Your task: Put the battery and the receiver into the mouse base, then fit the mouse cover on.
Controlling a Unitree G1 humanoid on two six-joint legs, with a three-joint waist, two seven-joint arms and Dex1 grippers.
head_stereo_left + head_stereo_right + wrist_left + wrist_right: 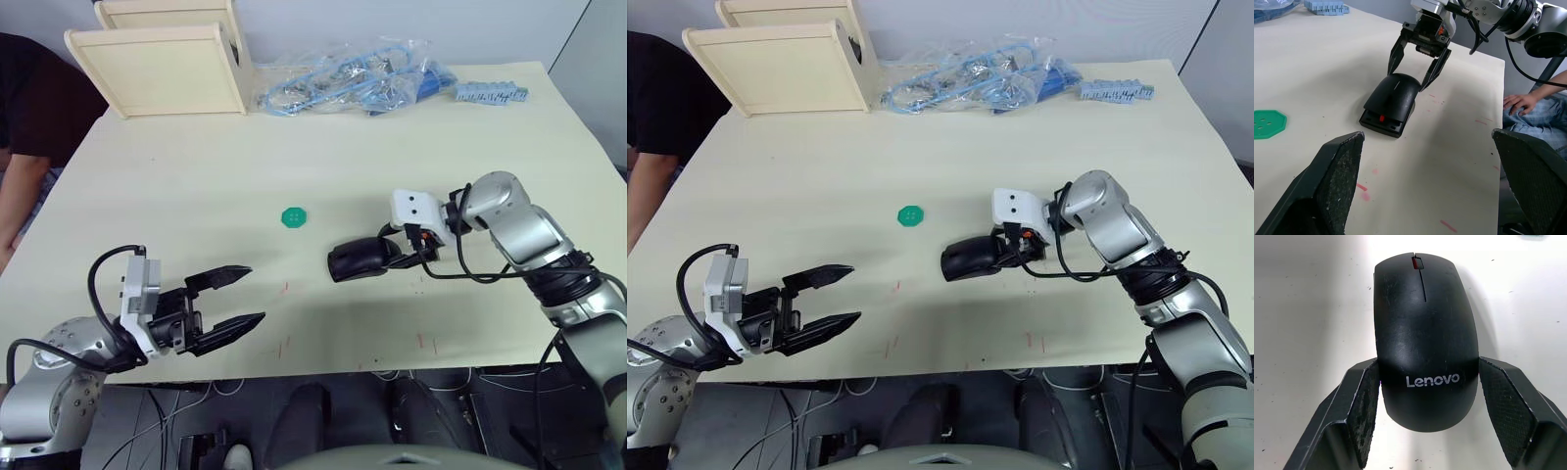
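Right wrist view looks down on the mouse cover (1422,333), a smooth glossy black shell with a Lenovo logo, fine scuffs, a centre seam and a red-lit scroll slot at the front; it sits seated over the mouse base (1382,122), so the mouse reads as assembled on the bench (196,176). Right tool (400,253) straddles the rear of the mouse, its two textured black fingers (1364,413) on either flank; both pads press against the shell sides, so the jaws are clamped on it. Judgement: that straddle suits pressing or steadying the cover, or letting go once it is snapped on. Left wrist view shows the front underside of the base, black plastic with a small red patch, lying flat on the matte cream bench, with faint red marks on the surface nearby. Left tool (227,304) hangs low near the bench's front edge, well apart from the mouse, fingers wide apart and empty; probably parked out of the way. Battery and receiver cannot be seen, presumably inside the base. Green scalloped disc (294,216) with small holes lies flat between the two arms, further back. Pale wooden trays (162,69) and a clear bag of blue parts (348,78) sit at the far edge. A person's hand (1520,102) rests on a knee beside the bench.
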